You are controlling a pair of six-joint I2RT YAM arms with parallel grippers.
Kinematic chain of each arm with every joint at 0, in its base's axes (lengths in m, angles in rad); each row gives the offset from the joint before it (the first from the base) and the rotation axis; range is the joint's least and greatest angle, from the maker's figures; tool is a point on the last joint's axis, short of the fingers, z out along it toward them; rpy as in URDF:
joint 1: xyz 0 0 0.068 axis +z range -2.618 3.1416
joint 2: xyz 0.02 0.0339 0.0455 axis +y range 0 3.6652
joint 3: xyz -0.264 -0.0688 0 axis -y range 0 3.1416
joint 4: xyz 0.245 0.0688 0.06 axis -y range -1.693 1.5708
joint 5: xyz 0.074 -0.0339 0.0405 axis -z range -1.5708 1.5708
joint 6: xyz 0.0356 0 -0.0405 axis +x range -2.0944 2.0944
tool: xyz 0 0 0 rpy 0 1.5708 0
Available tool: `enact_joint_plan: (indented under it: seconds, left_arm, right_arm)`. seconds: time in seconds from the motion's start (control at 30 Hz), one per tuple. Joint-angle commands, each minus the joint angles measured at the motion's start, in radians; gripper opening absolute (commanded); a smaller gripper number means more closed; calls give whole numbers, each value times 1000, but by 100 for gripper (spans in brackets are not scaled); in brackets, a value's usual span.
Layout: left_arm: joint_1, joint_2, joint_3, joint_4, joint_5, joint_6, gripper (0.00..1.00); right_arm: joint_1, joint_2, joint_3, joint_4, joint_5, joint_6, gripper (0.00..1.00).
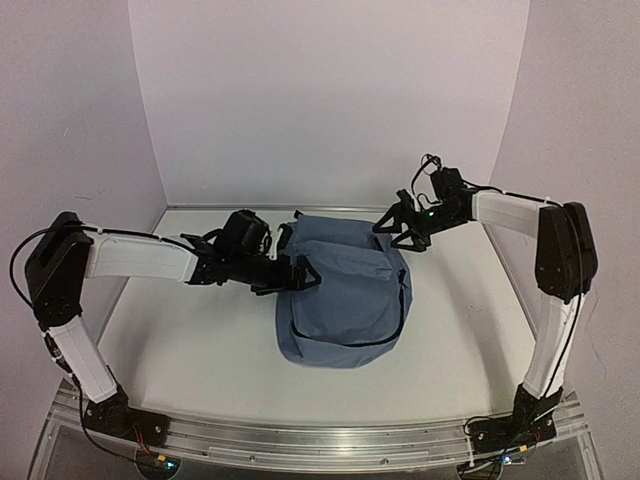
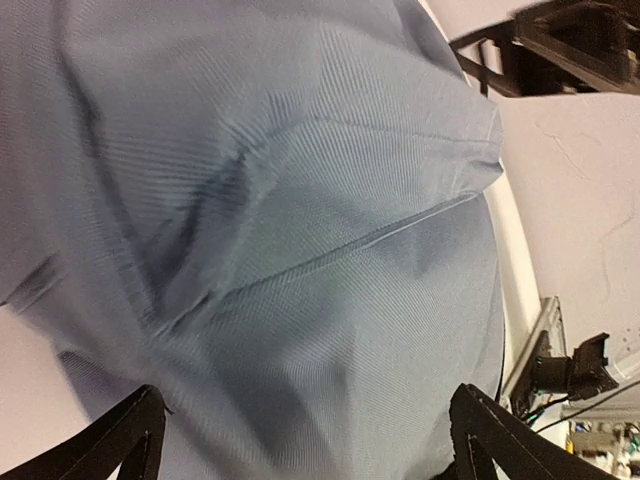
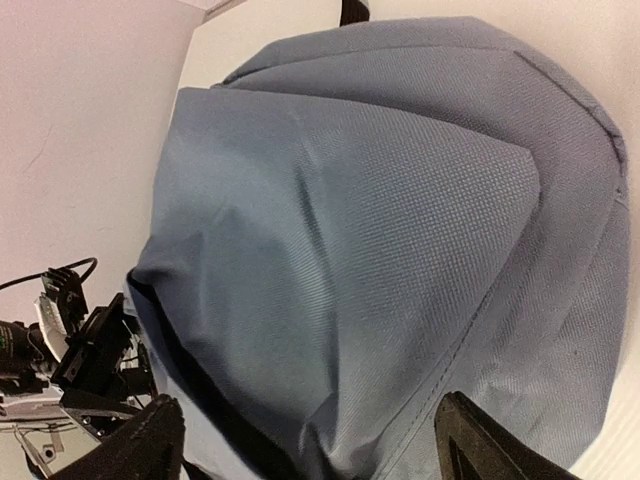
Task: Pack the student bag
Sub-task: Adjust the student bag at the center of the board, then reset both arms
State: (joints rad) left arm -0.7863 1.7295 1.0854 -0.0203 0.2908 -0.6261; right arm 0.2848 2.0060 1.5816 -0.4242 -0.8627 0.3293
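**Both grippers wide at the bag's edges**

Nearest the camera, a metal rail (image 1: 320,440) ran along the front edge of the white table (image 1: 180,350), carrying the two arm bases. The left arm (image 1: 135,258) rose from its base and reached inward. The right arm (image 1: 555,290) stood tall at its side and bent back toward the middle.

The student bag (image 1: 345,290) lay flat at the centre of the table, slate-blue and slack, its rounded end toward the rail. A dark zipper (image 1: 350,343) curved across its near half. The fabric showed soft folds and a stitched seam in both wrist views.

The left gripper (image 1: 305,272) sat at the bag's left edge, about halfway up its length. Its jaws stood wide apart, the black fingers (image 2: 125,440) at either lower corner of the left wrist view with only bag cloth between them. Whether they touched the fabric could not be told.

Farther back, the right gripper (image 1: 400,228) hung over the bag's far right corner. It was spread wide too, its fingers (image 3: 150,445) well apart and nothing clamped between them. A black strap (image 3: 352,10) poked out at the bag's far edge.

Behind everything stood the plain pale wall (image 1: 320,100).
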Motion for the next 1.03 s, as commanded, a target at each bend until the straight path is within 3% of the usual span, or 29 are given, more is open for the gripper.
enact_joint_plan:
  seconds: [0.0,0.17,0.3,0.4,0.57,0.77,1.0]
  left_arm:
    - [18,-170,84,-223,-126,31,100]
    - [73,-278,116,-361,-169,24,100]
    - [152,-386,80,-427,-203,30,100]
    - [199,-488,27,-469,-288,27,100]
    - [207,-588,-80,-524,-434,23,100]
    - [206,-491,-119,-580,-458,-19,100]
    - [206,-420,-76,-566,-460,2,100]
  right_arm:
    - [-2,-232,-8,3,66,-64,96]
    - [-2,-410,-70,-55,139,-141,98]
    - [-4,-581,-182,-70,285,-174,98]
    - [-5,-709,-285,-84,429,-196,98]
    - [-7,-801,-439,-166,481,-282,98]
    - [-9,-851,-552,-170,542,-322,98]
    - [-10,-832,-540,-169,537,-320,98]
